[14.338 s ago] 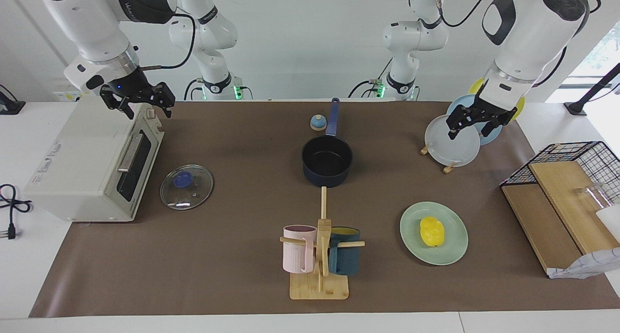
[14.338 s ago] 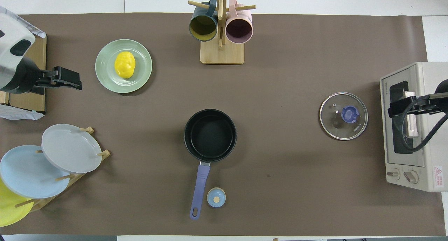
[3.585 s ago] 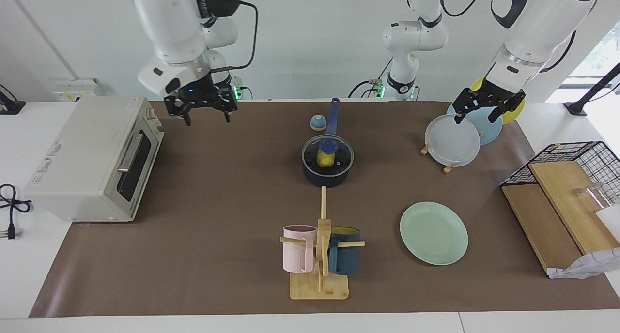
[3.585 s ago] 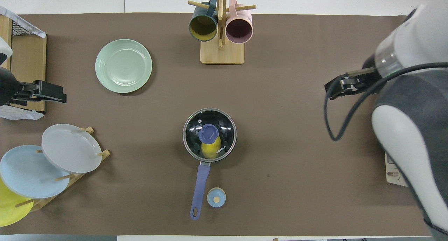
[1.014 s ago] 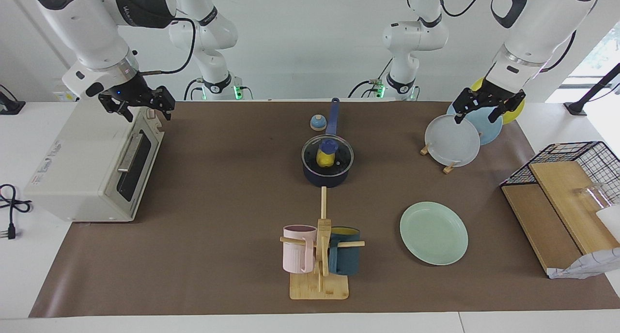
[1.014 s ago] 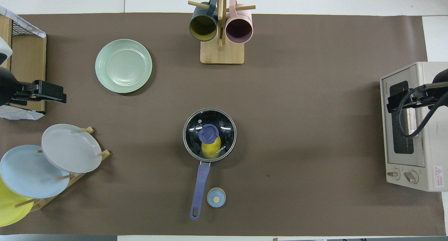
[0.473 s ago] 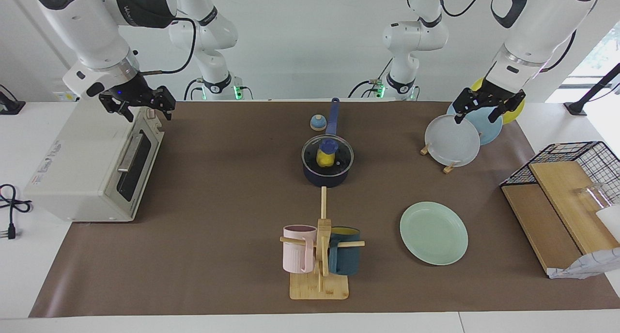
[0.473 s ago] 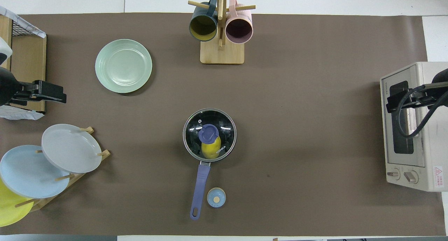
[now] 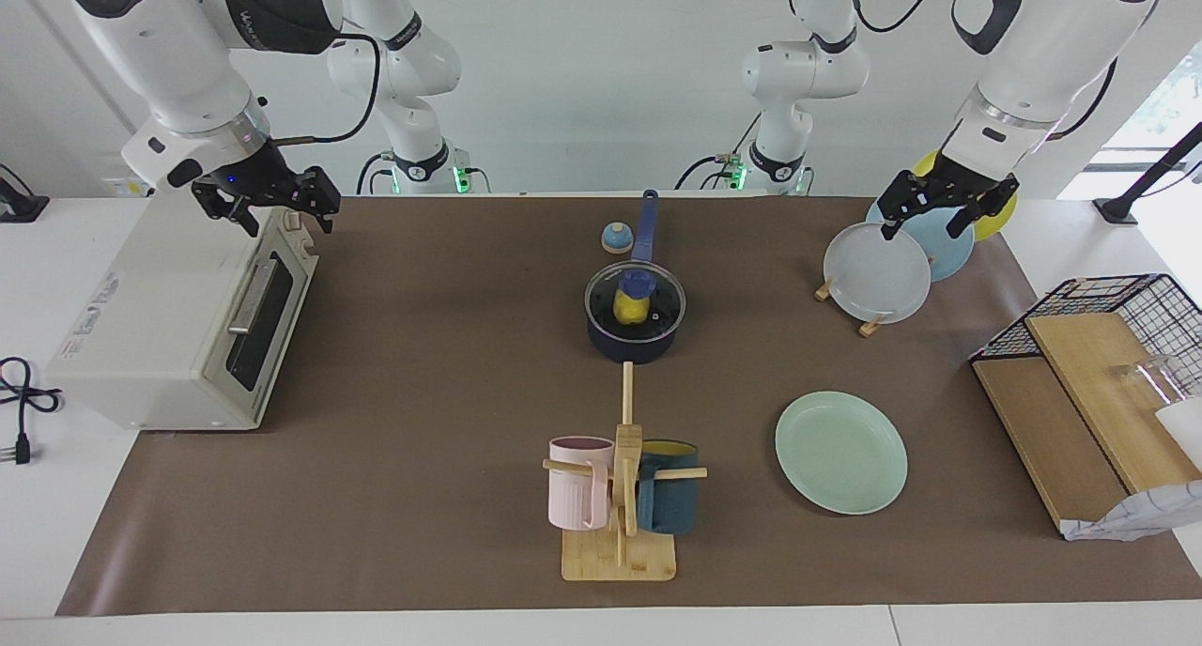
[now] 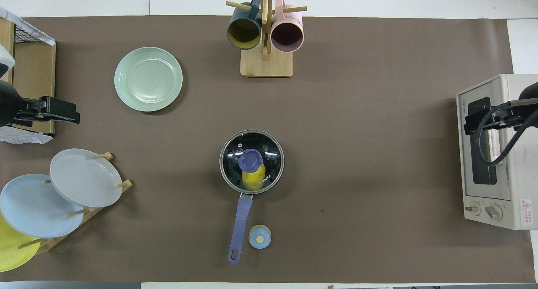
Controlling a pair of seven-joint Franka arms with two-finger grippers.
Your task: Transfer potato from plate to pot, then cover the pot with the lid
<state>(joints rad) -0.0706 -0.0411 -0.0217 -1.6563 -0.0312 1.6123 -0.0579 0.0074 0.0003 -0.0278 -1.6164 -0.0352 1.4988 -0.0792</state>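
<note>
small bright yellow lumpy toy potato (image 10: pixel 252 179) sits inside the dark navy saucepan w/ long blue handle (image 9: pixel 631 344), under the round clear glass lid w/ blue knob (image 10: pixel 251 161), which rests on the pan rim. round pale mint-green plate (image 9: pixel 841 453) lies bare. left gripper (image 9: pixel 946 208), jaws apart & holding nothing, hangs over the upright plates in a wooden rack (image 9: pixel 876 272), well away from the pot. right gripper (image 9: pixel 269 198), jaws apart too, is over the white toaster oven (image 9: pixel 178 315). task looks done, nothing left.

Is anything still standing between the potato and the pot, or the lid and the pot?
Nothing visible: the potato already lies in the pot, under the lid; the plate is bare.
</note>
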